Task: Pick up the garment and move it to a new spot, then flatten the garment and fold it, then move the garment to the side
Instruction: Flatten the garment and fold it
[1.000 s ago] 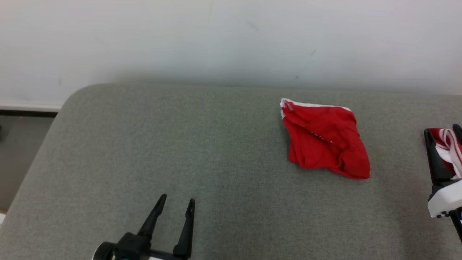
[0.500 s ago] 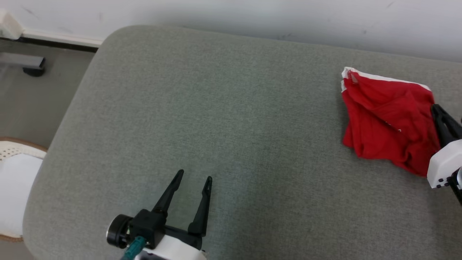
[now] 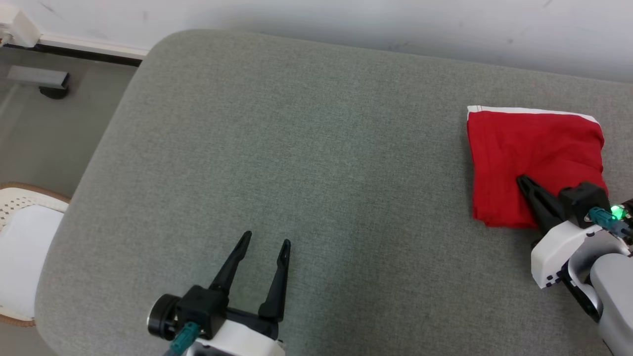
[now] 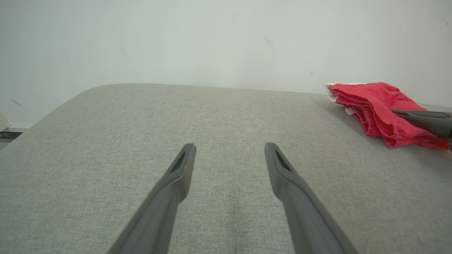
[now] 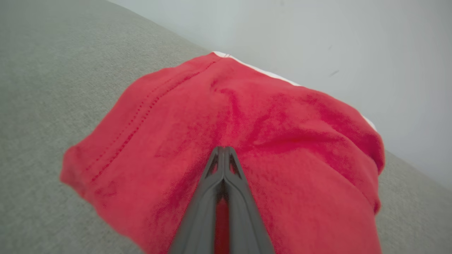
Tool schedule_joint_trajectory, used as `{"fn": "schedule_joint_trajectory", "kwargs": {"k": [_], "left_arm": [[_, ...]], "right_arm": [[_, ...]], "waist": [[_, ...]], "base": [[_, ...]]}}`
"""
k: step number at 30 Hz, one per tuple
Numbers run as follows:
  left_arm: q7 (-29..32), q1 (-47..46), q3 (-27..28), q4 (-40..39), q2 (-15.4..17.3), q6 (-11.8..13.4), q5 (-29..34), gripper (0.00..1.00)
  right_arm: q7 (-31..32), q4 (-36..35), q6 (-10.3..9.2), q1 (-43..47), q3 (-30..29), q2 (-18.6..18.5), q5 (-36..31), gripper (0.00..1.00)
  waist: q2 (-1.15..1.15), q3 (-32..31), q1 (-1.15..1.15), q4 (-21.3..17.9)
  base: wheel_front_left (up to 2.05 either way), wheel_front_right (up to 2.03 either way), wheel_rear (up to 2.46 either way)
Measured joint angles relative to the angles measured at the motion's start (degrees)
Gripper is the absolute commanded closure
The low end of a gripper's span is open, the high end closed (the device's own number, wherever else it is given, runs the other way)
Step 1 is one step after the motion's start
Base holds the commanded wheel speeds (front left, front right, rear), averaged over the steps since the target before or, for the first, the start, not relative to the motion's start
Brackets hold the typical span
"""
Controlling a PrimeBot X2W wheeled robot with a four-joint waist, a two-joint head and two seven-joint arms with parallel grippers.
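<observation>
The red garment (image 3: 534,148) with a white band on its far edge lies as a squarish folded bundle at the right of the grey cushion (image 3: 296,148). It also appears in the left wrist view (image 4: 374,102) and the right wrist view (image 5: 247,116). My right gripper (image 3: 521,179) is shut, its joined tips lying on the garment's near half (image 5: 223,148); I see no fabric pinched between them. My left gripper (image 3: 266,239) stands open over bare cushion near the front edge, far left of the garment, nothing between its fingers (image 4: 230,146).
A white wall (image 3: 346,20) runs right behind the cushion. The cushion's rounded left corner drops to grey floor (image 3: 39,133), where a white-seated chair (image 3: 20,237) and a dark metal foot (image 3: 49,86) stand.
The head camera has shifted. My right gripper went from open at the right edge to shut and moved onto the garment, which now lies flatter and squarer. The left gripper stays open.
</observation>
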Motion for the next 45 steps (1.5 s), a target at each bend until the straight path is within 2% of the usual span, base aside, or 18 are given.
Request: {"fn": "schedule_joint_trajectory", "kwargs": {"k": [8,15,22,23,25,26,31,35,40,45], "left_arm": [[0.0,-0.6,-0.8,0.13,-0.02,0.56,-0.58,0.0],[0.0,1.48,1.11,1.41,-0.02,0.71,-0.55,0.0],[0.0,4.67,4.11,2.0,0.2,0.34,0.24,0.0],[0.0,5.16,4.45,2.01,0.25,0.31,0.29,0.0],[0.0,6.16,5.17,2.18,0.34,0.3,0.37,0.0],[0.0,6.77,5.54,2.24,0.44,0.3,0.53,0.0],[0.01,9.48,6.99,2.22,0.86,-0.23,0.76,0.0],[0.0,11.17,7.89,2.32,0.9,-0.76,0.99,0.0],[0.0,12.87,8.95,2.33,0.86,-0.79,1.3,0.0],[0.0,14.6,9.92,2.22,0.67,-1.18,1.3,0.0]], "right_arm": [[-3.6,2.33,-0.01,-0.95,1.83,3.13,0.12,1.0],[-4.86,3.67,0.0,2.24,4.04,5.71,1.22,1.0],[-6.55,-0.79,0.0,7.11,0.02,4.5,2.56,1.0],[-6.56,-1.71,0.0,8.21,-1.23,3.99,2.56,0.95],[-6.64,-3.89,0.0,10.63,-3.94,2.99,2.29,0.5],[-6.66,-4.98,0.0,12.07,-5.79,2.63,1.89,0.0],[-6.88,-12.32,0.0,20.6,-15.23,1.41,-0.58,0.0],[-6.89,-18.27,0.0,28.1,-22.03,2.21,-1.08,0.0],[-6.89,-23.48,0.0,35.31,-26.59,4.15,-4.39,0.0],[-6.89,-26.7,0.0,40.24,-29.78,7.64,-7.76,0.0]], "waist": [[0.0,-0.06,0.0,0.08],[0.0,-3.32,-0.01,-1.06],[0.0,-8.63,-0.01,-4.31],[0.0,-9.48,-0.01,-4.85],[0.0,-11.12,-0.01,-5.86],[0.0,-11.96,-0.01,-6.38],[0.0,-15.35,-0.01,-8.9],[0.0,-17.02,-0.01,-10.67],[0.0,-18.23,-0.01,-11.98],[0.0,-19.25,-0.01,-12.82]], "base": [[0.0,0.0,0.0],[0.0,0.0,0.0],[0.0,0.0,0.0],[0.0,0.0,0.0],[0.0,0.0,0.0],[0.0,0.0,0.0],[0.0,0.0,0.0],[0.0,0.0,0.0],[0.0,0.0,0.0],[0.0,0.0,0.0]]}}
